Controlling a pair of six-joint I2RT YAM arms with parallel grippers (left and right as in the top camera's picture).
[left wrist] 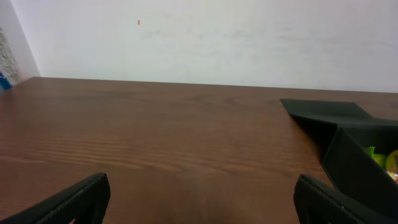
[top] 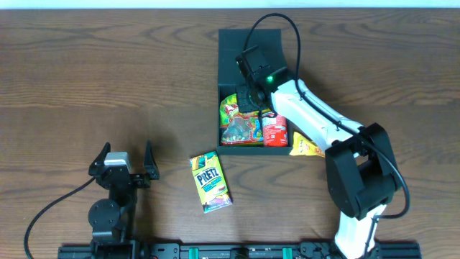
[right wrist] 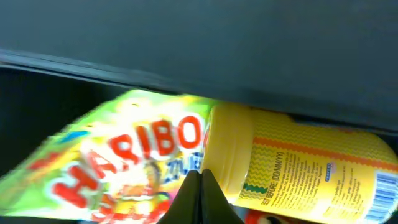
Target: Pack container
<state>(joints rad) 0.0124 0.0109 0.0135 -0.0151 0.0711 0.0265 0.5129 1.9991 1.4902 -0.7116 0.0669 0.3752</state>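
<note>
Overhead: the container (top: 241, 150) sits on the surface (top: 108, 72), lid open. The right hand (top: 249, 97), pinched together, pokes inside and could squash the snacks (top: 244, 124). Left wrist: the left hand (left wrist: 199, 199) waits, spread apart. Right wrist: the pinched hand could tear the Haribo bag (right wrist: 124, 162).

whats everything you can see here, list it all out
table: 1, brown wood, under everything
wall: 1, white, behind the table
box: 1, dark teal-grey, top centre, lid open and lying flat
haribo bag: 1, green, inside the box, left side
red pack: 1, red with a white label, inside the box, right side
tube: 1, yellow, inside the box beside the haribo bag
pretz pack: 1, yellow-green and blue, on the table in front of the box
yellow packet: 1, yellow, on the table by the box's front right corner, partly under the right arm
left pincer: 1, black, lower left, open, empty
right pincer: 1, black, inside the box over the snacks, shut
</note>
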